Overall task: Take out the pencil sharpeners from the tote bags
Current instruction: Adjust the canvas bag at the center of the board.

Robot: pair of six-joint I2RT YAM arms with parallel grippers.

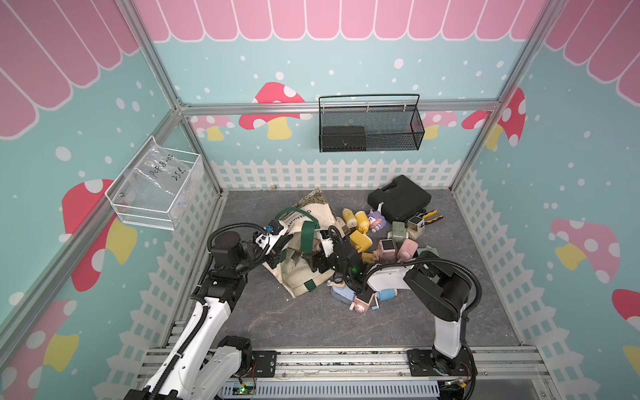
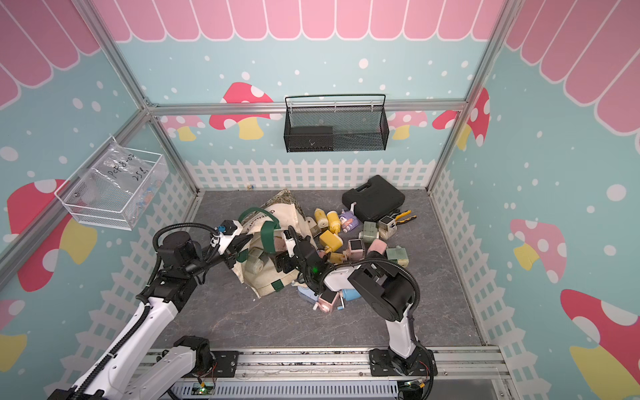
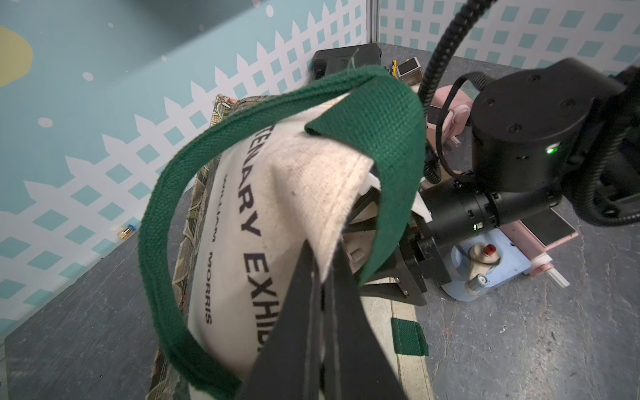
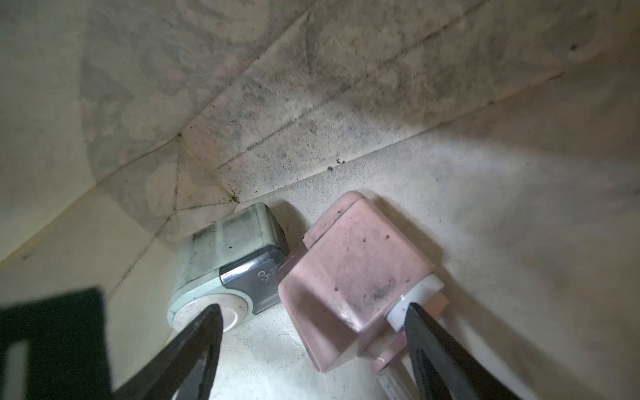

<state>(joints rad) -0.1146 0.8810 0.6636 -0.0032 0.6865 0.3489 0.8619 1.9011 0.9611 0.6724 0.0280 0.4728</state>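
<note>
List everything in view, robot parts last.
tote bag: one, cream with green straps, mid-floor
green sharpener: one, pale green, inside the bag
pink sharpener: one, pink, beside it
loose sharpeners: about a dozen, yellow, pink, blue, green, purple, floor right of the bag
case: one, black, back right
pliers: one, yellow-and-black, beside the case
mesh basket: one, black, back wall
wire basket: one, white, left wall
left pincer: black, shut on the bag's edge
right pincer: black, open, inside the bag
</note>
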